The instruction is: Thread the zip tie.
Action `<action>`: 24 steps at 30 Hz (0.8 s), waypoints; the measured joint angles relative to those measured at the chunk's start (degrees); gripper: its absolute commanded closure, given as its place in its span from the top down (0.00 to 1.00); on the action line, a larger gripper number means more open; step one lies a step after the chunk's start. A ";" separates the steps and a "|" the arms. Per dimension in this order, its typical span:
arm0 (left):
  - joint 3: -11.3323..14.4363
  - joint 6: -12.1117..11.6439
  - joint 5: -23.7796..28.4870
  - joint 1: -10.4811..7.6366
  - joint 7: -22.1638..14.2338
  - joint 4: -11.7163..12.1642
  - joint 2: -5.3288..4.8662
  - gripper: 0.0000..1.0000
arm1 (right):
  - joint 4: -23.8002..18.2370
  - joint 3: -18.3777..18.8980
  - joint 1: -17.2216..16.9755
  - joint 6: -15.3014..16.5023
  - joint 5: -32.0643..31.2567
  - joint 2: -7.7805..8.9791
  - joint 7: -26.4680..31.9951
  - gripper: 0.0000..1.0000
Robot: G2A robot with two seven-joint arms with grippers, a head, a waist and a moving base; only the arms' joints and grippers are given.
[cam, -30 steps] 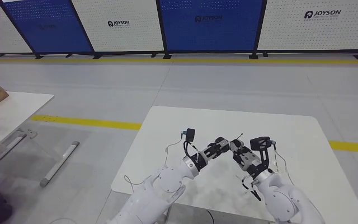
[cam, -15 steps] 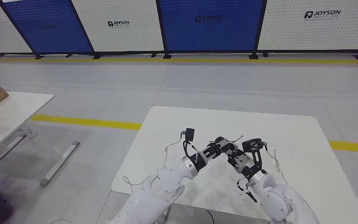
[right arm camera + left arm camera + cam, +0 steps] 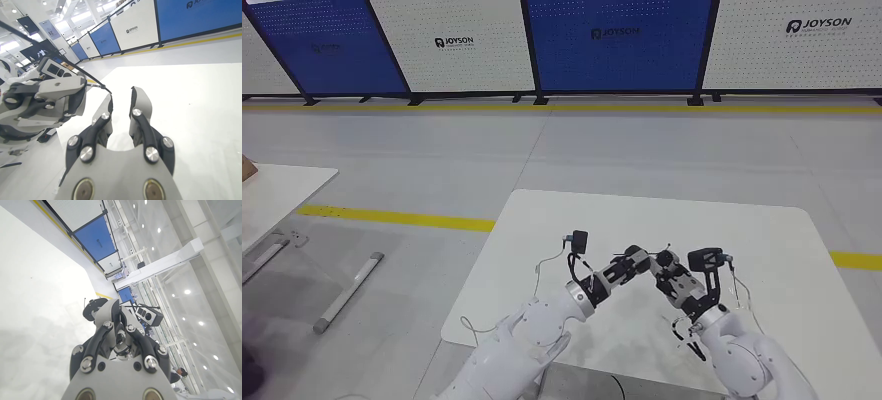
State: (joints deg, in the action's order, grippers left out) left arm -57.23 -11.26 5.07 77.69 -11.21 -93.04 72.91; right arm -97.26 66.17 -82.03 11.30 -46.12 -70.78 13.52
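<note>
Item: black zip tie (image 3: 104, 88), clamped between the closed fingers of the left gripper (image 3: 640, 259), held above the white table (image 3: 762, 230) near its middle. The head end is pointed at the right gripper (image 3: 122, 94), just beside one fingertip; contact cannot be told. The right gripper is placed at 3 o'clock of the left, jaws spread, nothing held.

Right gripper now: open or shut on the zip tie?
Open. The right gripper has its grey fingers apart, white table showing between them; the thin black zip tie ends beside one fingertip, held by the left gripper.
</note>
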 measured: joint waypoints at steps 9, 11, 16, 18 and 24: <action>0.27 0.29 -0.45 0.11 0.38 0.19 0.04 0.00 | -0.43 0.32 -0.52 0.26 -0.15 0.01 -0.68 0.20; 0.30 0.44 -0.60 0.09 0.67 0.23 0.06 0.00 | -0.47 0.35 -0.58 0.28 -0.29 0.02 -0.59 0.22; 0.65 2.03 -2.98 -0.08 2.93 0.26 0.17 0.00 | -0.76 0.37 -0.71 0.54 -0.63 0.05 -0.35 0.25; 0.93 2.78 -3.82 -0.31 3.84 0.43 0.27 0.00 | -0.86 0.35 -0.74 0.56 -0.70 0.04 -0.31 0.25; 1.41 3.43 -3.90 -0.75 3.76 1.02 0.43 0.00 | -0.79 0.23 -0.51 0.40 -0.66 -0.02 -0.13 0.22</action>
State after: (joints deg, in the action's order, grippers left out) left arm -55.82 -7.82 1.17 76.94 -7.45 -92.02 73.34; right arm -98.06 66.40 -82.54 11.70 -46.78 -70.80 13.40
